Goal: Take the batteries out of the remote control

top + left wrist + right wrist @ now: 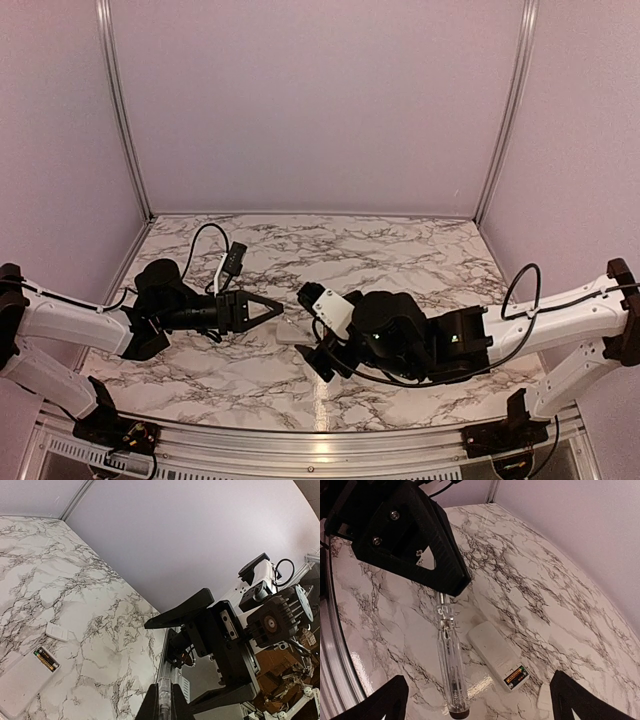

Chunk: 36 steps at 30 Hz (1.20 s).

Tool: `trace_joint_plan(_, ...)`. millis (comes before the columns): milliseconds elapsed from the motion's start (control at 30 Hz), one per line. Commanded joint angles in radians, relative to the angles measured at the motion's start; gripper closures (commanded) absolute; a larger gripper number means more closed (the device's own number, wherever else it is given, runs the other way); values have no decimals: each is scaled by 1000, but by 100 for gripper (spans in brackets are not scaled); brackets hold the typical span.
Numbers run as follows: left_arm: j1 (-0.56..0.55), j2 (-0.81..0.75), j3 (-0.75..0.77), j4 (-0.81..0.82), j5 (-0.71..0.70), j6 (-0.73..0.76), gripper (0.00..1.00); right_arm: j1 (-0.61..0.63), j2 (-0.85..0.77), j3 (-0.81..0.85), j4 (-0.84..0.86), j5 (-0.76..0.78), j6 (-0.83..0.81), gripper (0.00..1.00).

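While right jaws stand wide, remote control (492,650) just ahead, batteries (516,675) inside.

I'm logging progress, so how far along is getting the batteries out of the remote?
Done: the battery cover is off, lying on the table apart from the remote control. In hand: the left gripper clamps a clear rod; the right gripper is open. Left: both batteries sit in the remote, not yet removed.

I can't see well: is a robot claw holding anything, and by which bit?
The left gripper pinches the clear rod by one end. The right gripper is open, holding nothing.
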Motion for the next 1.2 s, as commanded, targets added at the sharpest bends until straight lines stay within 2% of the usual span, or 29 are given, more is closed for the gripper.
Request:
trace_joint_plan(0, -3, -20, -9, 34, -31, 1, 100, -10, -47, -15, 82, 0, 67, 2)
trace_joint_plan(233, -4, -68, -40, 43, -107, 5, 100, -86, -120, -87, 225, -116, 145, 2)
trace_joint_plan(400, -3, -120, -81, 67, -189, 11, 100, -158, -179, -153, 335, -145, 261, 1)
trace_joint_plan(567, -4, -180, -140, 122, -255, 16, 100, -179, -182, -184, 422, -269, 299, 2)
trace_joint_plan(667, -4, -205, -155, 136, -265, 9, 100, -214, -180, -198, 485, -390, 376, 2)
trace_joint_plan(767, -4, -230, -174, 167, -262, -9, 100, -247, -160, -217, 567, -511, 451, 2)
trace_joint_plan(1167, -4, -334, -254, 270, -272, -67, 100, -253, -13, -214, 846, -768, 550, 3)
